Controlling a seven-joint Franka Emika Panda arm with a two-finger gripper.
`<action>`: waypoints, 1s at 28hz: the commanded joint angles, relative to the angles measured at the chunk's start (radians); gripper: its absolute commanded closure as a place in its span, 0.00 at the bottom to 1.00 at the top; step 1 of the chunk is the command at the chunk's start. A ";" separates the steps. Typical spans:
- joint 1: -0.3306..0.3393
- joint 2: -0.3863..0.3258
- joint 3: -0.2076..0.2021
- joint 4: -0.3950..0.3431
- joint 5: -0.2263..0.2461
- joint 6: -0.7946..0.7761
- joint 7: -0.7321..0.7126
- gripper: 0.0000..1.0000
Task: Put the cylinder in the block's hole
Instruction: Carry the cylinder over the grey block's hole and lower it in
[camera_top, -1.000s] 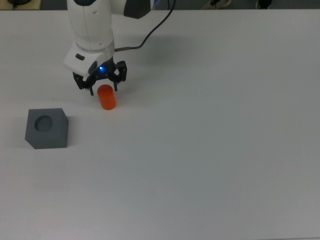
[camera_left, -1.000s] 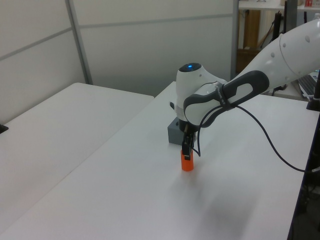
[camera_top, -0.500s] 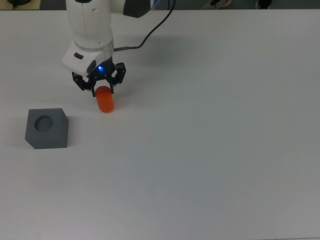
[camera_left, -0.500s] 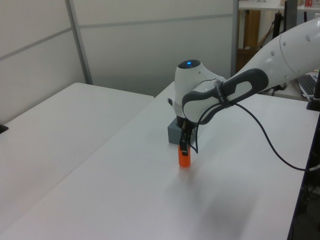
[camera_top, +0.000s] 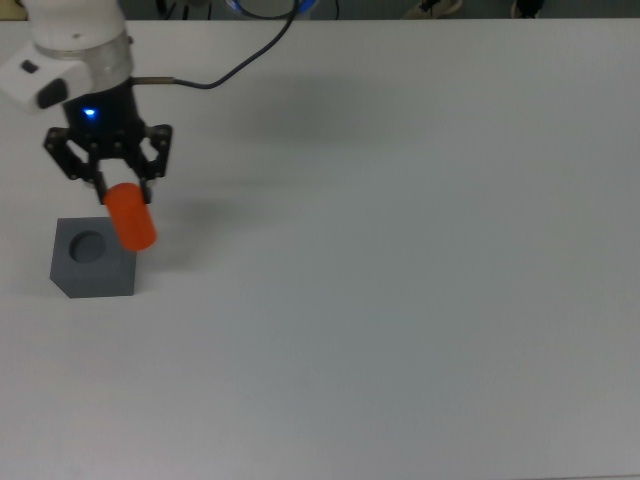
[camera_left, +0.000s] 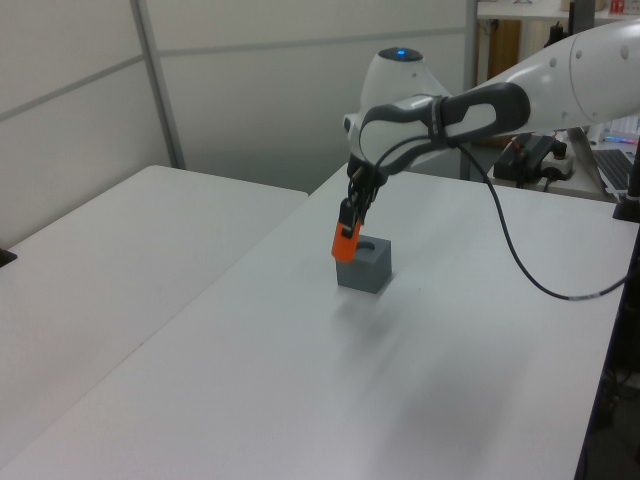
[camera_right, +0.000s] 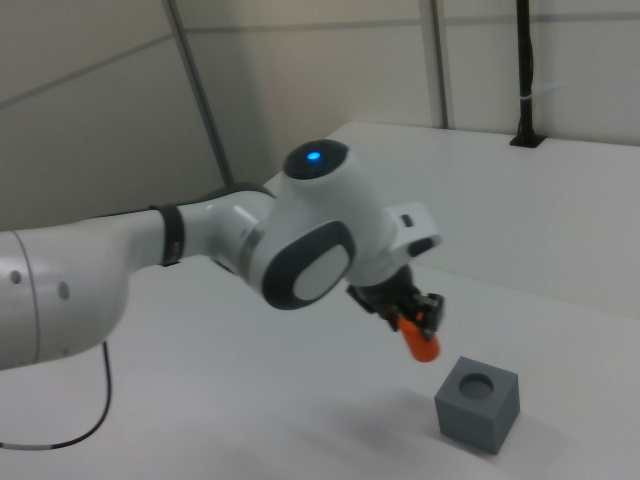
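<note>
The cylinder (camera_top: 131, 216) is a short, smooth orange-red plug with flat round ends, and it hangs clear of the table, pinched at its upper end between the black fingers of the gripper (camera_top: 112, 186). In the left view the cylinder (camera_left: 345, 241) sits just above the near edge of the block (camera_left: 364, 264), tilted a little rather than plumb; in the right view it (camera_right: 421, 342) is off to the right view's left of the block (camera_right: 479, 402) and above it, not yet over the hole.

The block (camera_top: 92, 257) is a matte grey cube with a round, shallow-looking hole (camera_top: 89, 245) sunk in its top face — the hole holds nothing. In the top view the cylinder's lower end overlaps the block's upper right corner, beside the hole rather than on it.

The arm (camera_right: 200, 255) is glossy white with dark grey joint covers, a small blue light (camera_right: 315, 155) glowing on its wrist; a black cable (camera_left: 515, 255) loops from it.

The table (camera_top: 420, 300) is plain white and smooth, with a soft shadow under the arm. Behind it stand pale panelled walls (camera_left: 250, 90) and a second white table (camera_left: 120, 250) alongside.
</note>
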 joint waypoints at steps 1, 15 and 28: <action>-0.038 0.086 -0.001 0.081 0.027 0.016 -0.007 0.89; -0.090 0.097 -0.001 0.083 0.013 0.021 -0.028 0.88; -0.090 0.121 -0.001 0.081 -0.019 0.021 -0.037 0.85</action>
